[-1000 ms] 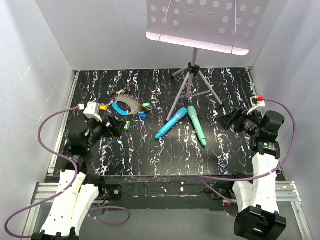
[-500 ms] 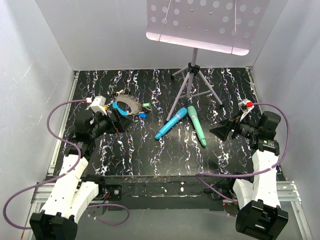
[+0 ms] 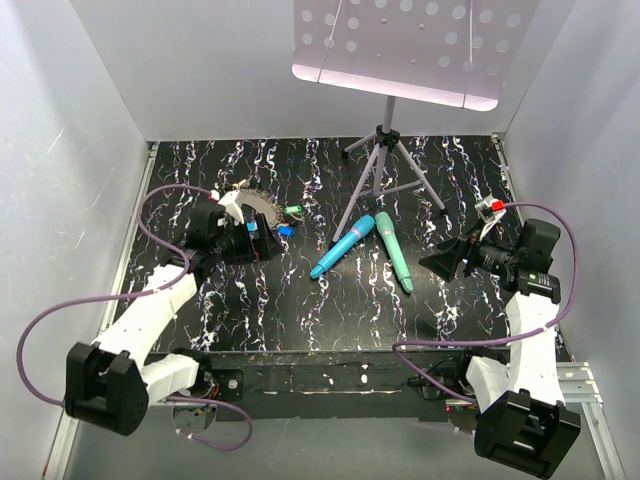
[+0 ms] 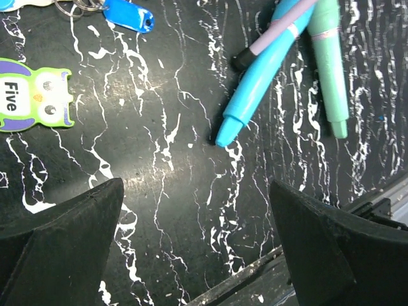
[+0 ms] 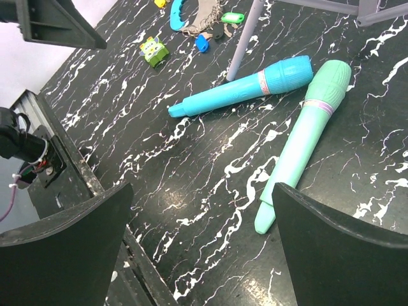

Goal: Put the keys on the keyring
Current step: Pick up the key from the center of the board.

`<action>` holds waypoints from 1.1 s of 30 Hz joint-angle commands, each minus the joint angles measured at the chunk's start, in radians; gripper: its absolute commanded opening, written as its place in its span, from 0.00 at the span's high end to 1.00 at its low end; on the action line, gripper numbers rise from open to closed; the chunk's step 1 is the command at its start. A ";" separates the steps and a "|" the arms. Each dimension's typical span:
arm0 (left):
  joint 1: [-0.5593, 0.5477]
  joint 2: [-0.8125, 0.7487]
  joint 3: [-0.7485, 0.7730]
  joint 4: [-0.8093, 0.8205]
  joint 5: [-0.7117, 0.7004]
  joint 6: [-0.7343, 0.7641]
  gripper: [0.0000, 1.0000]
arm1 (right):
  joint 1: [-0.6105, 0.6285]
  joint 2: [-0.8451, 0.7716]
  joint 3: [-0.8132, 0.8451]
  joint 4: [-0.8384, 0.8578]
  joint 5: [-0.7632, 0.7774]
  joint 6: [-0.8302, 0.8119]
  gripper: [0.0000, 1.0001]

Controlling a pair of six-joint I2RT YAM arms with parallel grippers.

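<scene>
The keyring (image 5: pixel 193 18), a grey chain-like loop with a blue curved section, lies at the back left of the table, and in the top view my left wrist covers part of the keyring (image 3: pixel 265 206). Around it lie a green key (image 3: pixel 293 210), a blue key (image 3: pixel 286 230) and a yellow key (image 5: pixel 159 3). The left wrist view shows the blue key (image 4: pixel 128 14) at its top edge. My left gripper (image 3: pixel 260 244) hovers open just in front of the keyring, holding nothing. My right gripper (image 3: pixel 446 262) stands open at the right, far from the keys.
A blue stick (image 3: pixel 342 245) and a teal stick (image 3: pixel 394 250) lie mid-table. A green owl tag marked "Five" (image 4: pixel 33 94) lies near the keys. A tripod music stand (image 3: pixel 385 150) stands at the back. The table's front edge (image 4: pixel 255 277) is well clear of the left gripper.
My left arm has shifted slightly right and down, still just in front of the keyring. The right gripper shifted slightly left, then held still.
</scene>
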 commanded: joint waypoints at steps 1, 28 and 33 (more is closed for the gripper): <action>-0.020 0.082 0.084 -0.007 -0.090 0.008 0.01 | 0.005 0.007 0.047 0.017 0.026 0.037 0.00; 0.023 0.794 0.690 -0.179 -0.261 0.190 0.15 | 0.004 -0.012 0.018 0.054 0.052 0.071 0.00; 0.060 0.894 0.788 -0.224 -0.169 0.212 0.25 | 0.004 -0.007 0.013 0.058 0.056 0.068 0.00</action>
